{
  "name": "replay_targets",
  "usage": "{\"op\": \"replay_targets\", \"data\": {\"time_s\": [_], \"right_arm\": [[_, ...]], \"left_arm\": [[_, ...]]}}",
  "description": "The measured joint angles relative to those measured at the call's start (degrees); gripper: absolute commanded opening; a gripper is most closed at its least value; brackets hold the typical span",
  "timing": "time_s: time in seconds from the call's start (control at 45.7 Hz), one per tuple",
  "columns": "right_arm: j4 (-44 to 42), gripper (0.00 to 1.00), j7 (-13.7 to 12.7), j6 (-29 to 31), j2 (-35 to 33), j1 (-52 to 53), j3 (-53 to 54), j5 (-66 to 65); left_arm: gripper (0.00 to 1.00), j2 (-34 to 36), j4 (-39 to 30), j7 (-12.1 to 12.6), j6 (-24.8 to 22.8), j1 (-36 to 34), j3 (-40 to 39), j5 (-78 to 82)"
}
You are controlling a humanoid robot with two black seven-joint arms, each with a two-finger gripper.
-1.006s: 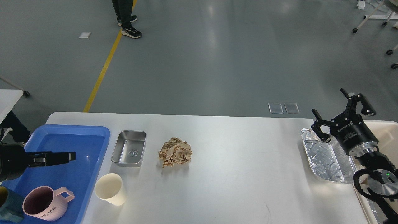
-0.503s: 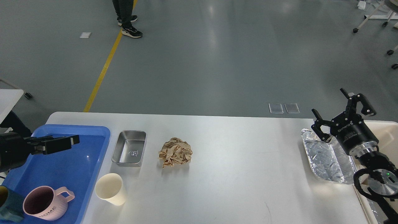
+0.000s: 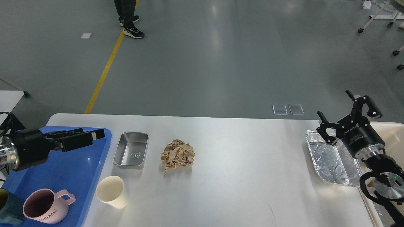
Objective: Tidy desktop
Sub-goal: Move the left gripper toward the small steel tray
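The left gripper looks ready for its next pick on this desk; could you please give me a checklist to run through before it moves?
1. Left gripper carries nothing: ok, no object between its fingers, though whether they are parted cannot be told.
2. Steel tin free to grasp: ok, empty, upright, apart from its neighbours.
3. Paper cup out of the way: cannot tell, it stands close to the blue tray edge.
4. Room in the blue tray: ok, only the pink mug and a dark item sit at its near end.
5. Right gripper clear: ok, open and empty above the foil tray.
6. Crumpled paper untouched on the desktop: ok.
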Motion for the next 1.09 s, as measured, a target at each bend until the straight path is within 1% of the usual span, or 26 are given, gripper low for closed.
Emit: {"op": "replay_targets", "data": {"time_s": [0.131, 0.284, 0.481, 0.612, 0.743, 0.809, 0.896, 1.028, 1.093], "right_arm": [[0.0, 1.0, 0.0, 0.0, -0.3, -0.3, 0.0, 0.0], [0.0, 1.0, 0.0, 0.0, -0.1, -0.3, 0.1, 0.0], [0.1, 1.0, 0.0, 0.0, -0.2, -0.2, 0.1, 0.0], [0.1, 1.0, 0.0, 0.0, -0.3, -0.3, 0.1, 0.0], [0.1, 1.0, 0.0, 0.0, 0.0, -0.3, 0.1, 0.0], [0.1, 1.0, 0.1, 0.0, 0.1, -0.3, 0.1, 0.0], [0.1, 1.0, 0.1, 0.0, 0.1, -0.4, 0.0, 0.0], [0.1, 1.0, 0.1, 0.0, -0.1, -0.5, 0.0, 0.0], [0.1, 1.0, 0.1, 0.0, -0.1, -0.6, 0.0, 0.0]], "left_arm": [[0.97, -0.2, 0.0, 0.9, 1.1, 0.0, 0.2, 0.0], [0.97, -0.2, 0.1, 3.2, 1.7, 0.0, 0.3, -0.1], [0.97, -0.3, 0.4, 3.6, 1.9, 0.0, 0.3, -0.1], [0.97, -0.8, 2.2, 4.3, 2.7, 0.0, 0.4, -0.2], [0.97, -1.8, 5.1, 6.5, 3.0, 0.3, 0.7, -0.5], [0.97, -2.5, 6.9, 7.2, 3.0, 0.5, 0.7, -0.6], [0.97, -3.5, 8.6, 7.5, 3.0, 0.6, 0.7, -0.5], [0.97, -4.1, 9.4, 7.5, 3.1, 0.8, 0.7, -0.3], [0.97, -4.2, 9.6, 7.3, 4.3, 0.9, 0.7, -0.2]]}}
